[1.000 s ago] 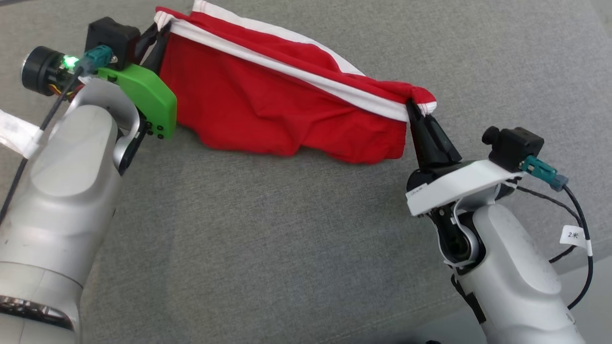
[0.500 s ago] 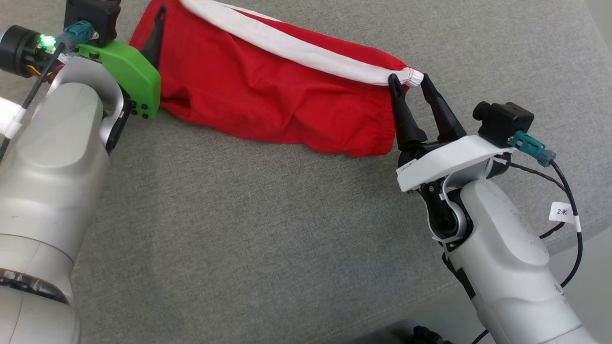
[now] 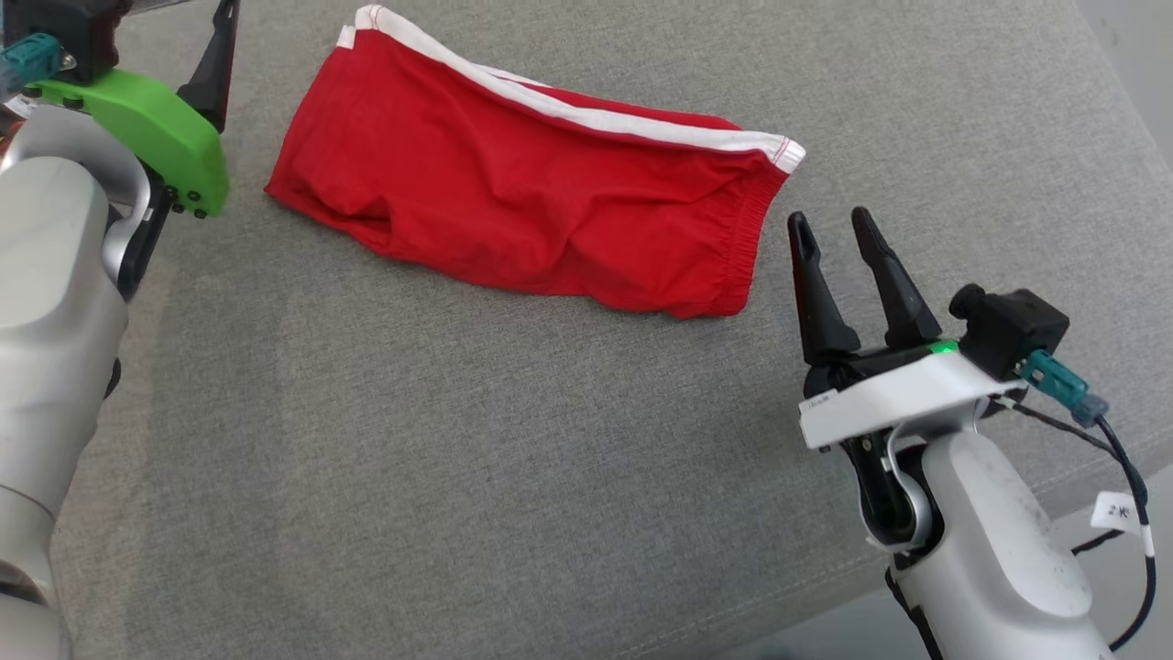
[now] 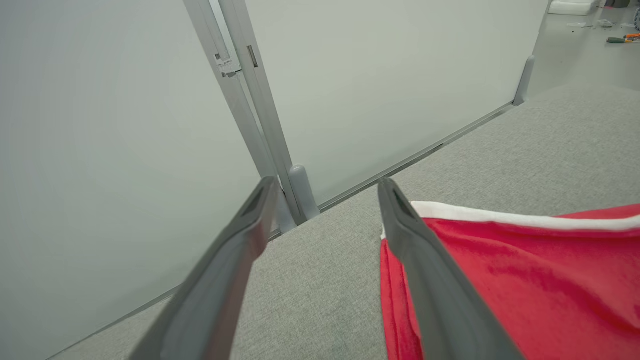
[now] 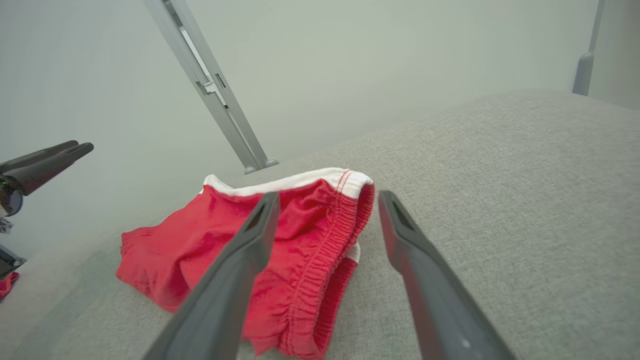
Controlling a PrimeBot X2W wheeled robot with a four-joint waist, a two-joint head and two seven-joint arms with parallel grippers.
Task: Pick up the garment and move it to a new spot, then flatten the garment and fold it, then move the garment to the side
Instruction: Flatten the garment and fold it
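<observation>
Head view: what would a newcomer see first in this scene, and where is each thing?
The bright red garment with a white band lies rumpled on the grey cushion, upper middle, held by nothing. The right gripper stands open just off its right end, clear of the cloth. A vivid green cover on the left arm sits at the upper left.

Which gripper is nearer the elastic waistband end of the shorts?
The right gripper, on the white mount: open, it stands just beside the gathered waistband of the red shorts. The left gripper, green-mounted, is at the opposite end.
</observation>
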